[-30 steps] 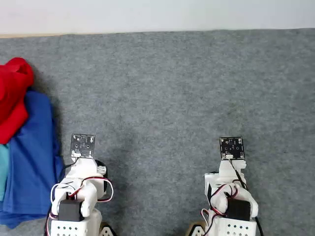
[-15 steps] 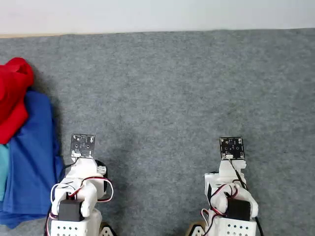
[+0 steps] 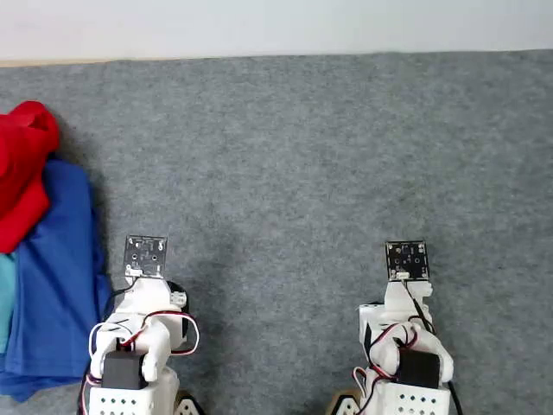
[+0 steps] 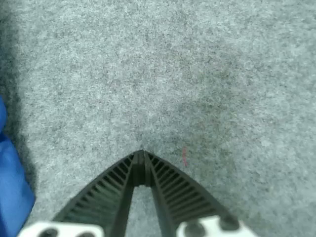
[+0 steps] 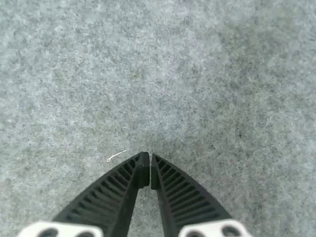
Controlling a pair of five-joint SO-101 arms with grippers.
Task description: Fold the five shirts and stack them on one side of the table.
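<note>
Your left gripper (image 4: 143,155): jaws together, holding nothing, above the table (image 3: 302,147).
Your right gripper (image 5: 149,158): likewise closed, empty.
Shirts: red shirt (image 3: 22,169) overlapping blue shirt (image 3: 56,277), table's left side.

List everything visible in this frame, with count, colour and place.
Red shirt: 1, red, bunched at the table's left edge, partly on the blue shirt.
Blue shirt: 1, blue, flat along the left edge.
Teal cloth: 1, teal, sliver at the left edge against the blue shirt.
Mat: 1, grey, covering the table.
Thread: 1, white, on the mat.
Arms: 2, white, near edge: left arm, right arm.
Grippers: 2, black, both shut over the mat: left gripper, right gripper.
</note>
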